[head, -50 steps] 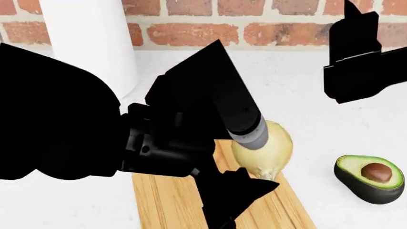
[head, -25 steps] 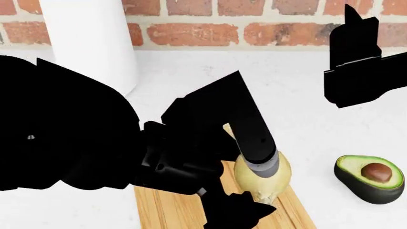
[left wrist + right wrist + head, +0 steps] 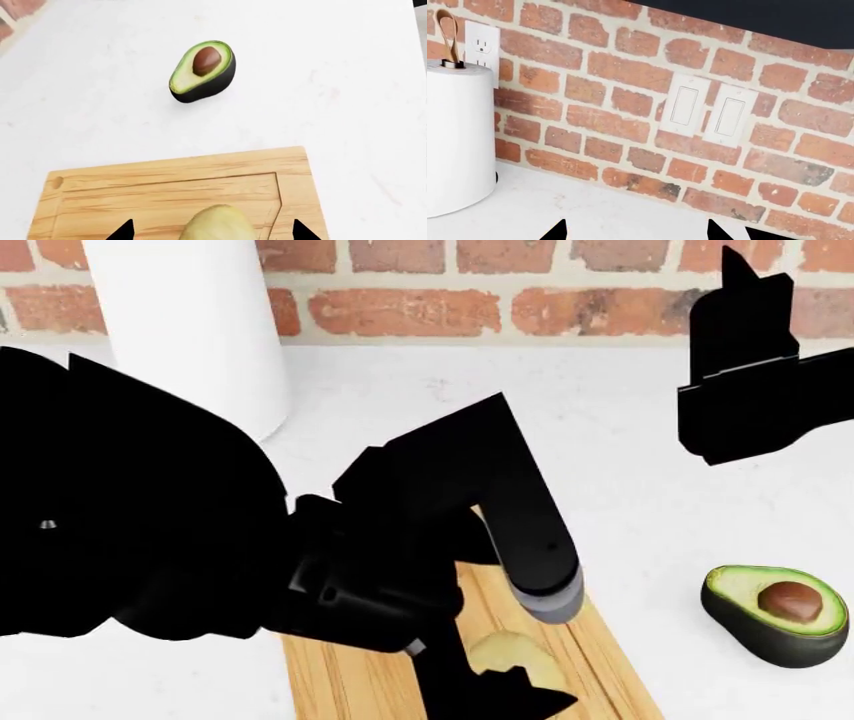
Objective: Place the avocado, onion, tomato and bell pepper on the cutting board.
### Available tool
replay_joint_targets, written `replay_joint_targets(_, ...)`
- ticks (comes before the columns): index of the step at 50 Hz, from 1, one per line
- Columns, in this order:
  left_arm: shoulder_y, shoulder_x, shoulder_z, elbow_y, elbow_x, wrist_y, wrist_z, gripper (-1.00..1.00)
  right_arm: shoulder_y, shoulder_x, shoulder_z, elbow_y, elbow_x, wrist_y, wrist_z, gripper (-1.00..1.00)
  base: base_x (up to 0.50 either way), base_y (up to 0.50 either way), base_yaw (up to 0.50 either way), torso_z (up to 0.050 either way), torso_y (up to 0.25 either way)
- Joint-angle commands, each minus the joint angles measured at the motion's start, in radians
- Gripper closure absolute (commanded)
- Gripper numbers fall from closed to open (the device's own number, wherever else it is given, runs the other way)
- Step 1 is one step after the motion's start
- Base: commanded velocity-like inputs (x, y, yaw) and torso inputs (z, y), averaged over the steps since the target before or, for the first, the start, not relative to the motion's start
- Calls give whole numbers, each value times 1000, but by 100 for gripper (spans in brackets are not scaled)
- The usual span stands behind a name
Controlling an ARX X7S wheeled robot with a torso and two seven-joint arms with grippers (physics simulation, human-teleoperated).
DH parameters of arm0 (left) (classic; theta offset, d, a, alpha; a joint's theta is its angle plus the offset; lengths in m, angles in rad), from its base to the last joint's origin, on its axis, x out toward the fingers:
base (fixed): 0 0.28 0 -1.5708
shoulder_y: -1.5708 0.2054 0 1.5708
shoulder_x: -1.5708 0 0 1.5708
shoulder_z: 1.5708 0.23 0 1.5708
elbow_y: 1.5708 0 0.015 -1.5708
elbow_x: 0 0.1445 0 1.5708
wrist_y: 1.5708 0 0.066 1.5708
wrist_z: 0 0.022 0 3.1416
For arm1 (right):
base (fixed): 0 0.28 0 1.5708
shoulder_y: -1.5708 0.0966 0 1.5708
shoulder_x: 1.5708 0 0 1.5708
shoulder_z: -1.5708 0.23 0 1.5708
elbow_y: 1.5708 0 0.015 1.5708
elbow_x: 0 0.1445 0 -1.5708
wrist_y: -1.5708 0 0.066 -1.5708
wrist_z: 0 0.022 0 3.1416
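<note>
Setting the onion (image 3: pixel 505 652) onto the cutting board (image 3: pixel 350 672) was the step in hand: in the head view the onion sat low on the wood at about 6 o'clock, partly hidden behind the left gripper (image 3: pixel 514 680). The left wrist view showed the onion (image 3: pixel 218 224) between the two dark fingertips, with clear gaps on either side, so the jaws looked spread and the onion released, though contact underneath could not be confirmed. The right gripper (image 3: pixel 635 231) hung high at 2 o'clock of the head view, facing the brick wall (image 3: pixel 627 95) with nothing between its parted tips.

The next move, I judged, called for lifting the left arm clear without nudging the onion, then going for the avocado (image 3: pixel 778 612), which lay cut side up on the white counter (image 3: pixel 627 440) at 4 o'clock, well apart from the board.

Counted: one onion, one avocado, one board, one paper towel roll (image 3: pixel 187 320). No tomato or bell pepper was visible.
</note>
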Motion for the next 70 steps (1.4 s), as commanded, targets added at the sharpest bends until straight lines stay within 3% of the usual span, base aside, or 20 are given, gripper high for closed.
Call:
replay_joint_targets(1, -25, -8, -8, 7, -20, -5, -4, -100, 11, -4, -4, 4, 4, 4, 4, -100, 0, 0, 0, 0, 0)
replay_joint_targets(21, -135, -48, -129, 9, -110, 10, -43, -100, 45, -14, -15, 14, 4, 24, 5, -100, 0, 0, 0, 0, 0)
replay_joint_targets(35, -195, -132, -234, -55, -147, 54, -84, -100, 51, -20, -29, 19, 0, 38, -3, -100, 0, 0, 0, 0, 0)
replay_joint_targets(47, -131, -303, -330, 27, -254, 65, -275, -100, 189, -66, -87, 109, -56, 170, -78, -100, 0, 0, 0, 0, 0)
replay_joint_targets(70, 11, -546, -470, 253, -539, 160, -683, -100, 407, -133, -209, 271, -156, 390, -275, -100, 0, 0, 0, 0, 0)
